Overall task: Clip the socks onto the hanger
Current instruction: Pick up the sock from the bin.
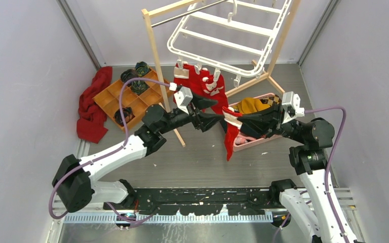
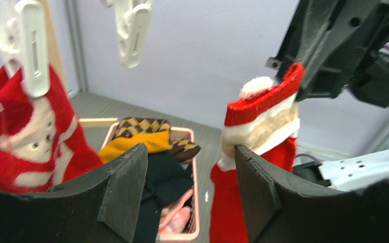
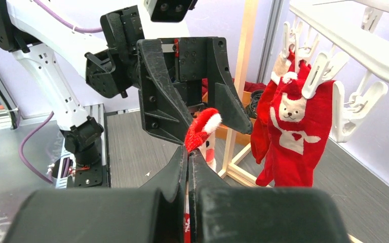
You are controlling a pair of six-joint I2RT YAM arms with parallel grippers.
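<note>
My right gripper (image 1: 229,116) is shut on the cuff of a red sock (image 1: 230,136) with a white-trimmed cuff, which hangs down from it above the floor. In the right wrist view the shut gripper (image 3: 188,152) pinches the sock's cuff (image 3: 202,125). My left gripper (image 1: 212,112) is open and faces the cuff, with the sock (image 2: 258,116) just ahead of its right finger (image 2: 263,192). The white hanger (image 1: 223,40) hangs above and behind. Red socks (image 1: 202,83) hang clipped on it, also seen in the right wrist view (image 3: 294,126). An empty clip (image 2: 131,30) dangles above.
A pink basket (image 1: 256,143) with mustard and checkered garments sits under the right gripper. The wooden rack's post (image 1: 157,55) stands by the left arm. An orange compartment tray (image 1: 112,97) and a dark red cloth (image 1: 93,104) lie at the left.
</note>
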